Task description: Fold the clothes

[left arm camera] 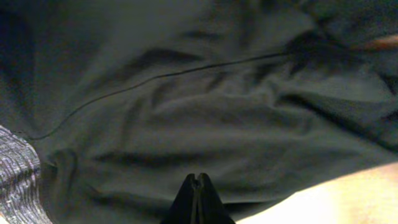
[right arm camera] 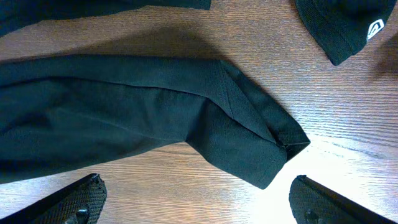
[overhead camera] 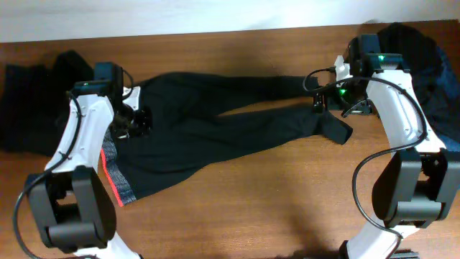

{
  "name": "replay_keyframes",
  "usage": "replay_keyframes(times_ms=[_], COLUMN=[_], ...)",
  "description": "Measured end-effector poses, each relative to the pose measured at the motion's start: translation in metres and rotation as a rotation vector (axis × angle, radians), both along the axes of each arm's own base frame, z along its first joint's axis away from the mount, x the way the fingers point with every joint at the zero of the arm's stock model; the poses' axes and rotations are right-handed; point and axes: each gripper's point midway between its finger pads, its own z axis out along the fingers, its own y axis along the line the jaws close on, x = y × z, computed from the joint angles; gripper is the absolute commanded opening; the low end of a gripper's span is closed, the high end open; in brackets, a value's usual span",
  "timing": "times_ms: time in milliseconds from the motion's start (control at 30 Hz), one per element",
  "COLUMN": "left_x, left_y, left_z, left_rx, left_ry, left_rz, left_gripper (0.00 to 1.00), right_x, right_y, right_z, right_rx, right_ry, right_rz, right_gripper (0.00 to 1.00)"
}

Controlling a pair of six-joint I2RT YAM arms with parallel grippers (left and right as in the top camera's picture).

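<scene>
The right hand [right arm camera: 196, 190] is wide open and empty above the leg end of the trousers [right arm camera: 124, 112]; both layers should be pinched. The left hand [left arm camera: 196, 183] is shut at the waist, its hold unclear.

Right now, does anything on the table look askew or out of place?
The black trousers lie crooked: their two legs splay apart, and the lower leg's cuff, ahead of the open right gripper, is bent over on itself. Nothing looks torn or spilled.

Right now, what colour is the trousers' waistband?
Mottled grey with a red edge; the waistband shows best in the overhead view.
</scene>
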Motion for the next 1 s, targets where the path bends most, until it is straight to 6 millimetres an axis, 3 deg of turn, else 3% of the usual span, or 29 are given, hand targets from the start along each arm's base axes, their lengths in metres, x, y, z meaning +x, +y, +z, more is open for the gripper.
replay_keyframes(times_ms=[333, 600, 800, 1000], left_x=[-0.004, -0.001, 0.014, 0.031], left_y=[-0.034, -0.026, -0.024, -0.024], left_z=[0.049, 0.072, 0.077, 0.085], left_rx=[0.011, 0.071, 0.09, 0.097], left_ry=[-0.138, -0.226, -0.288, -0.369], left_rz=[-0.115, -0.108, -0.107, -0.106], left_gripper=[0.01, 0.01, 0.2, 0.33], right_x=[-0.009, -0.019, -0.018, 0.002], right_y=[0.001, -0.007, -0.012, -0.015], right_z=[-0.001, -0.002, -0.002, -0.014], right_rx=[0.01, 0.034, 0.035, 0.027], right_ry=[0.04, 0.087, 0.082, -0.007], right_rz=[-0.044, -0.109, -0.132, -0.132], right_gripper=[0.99, 0.99, 0.99, 0.99])
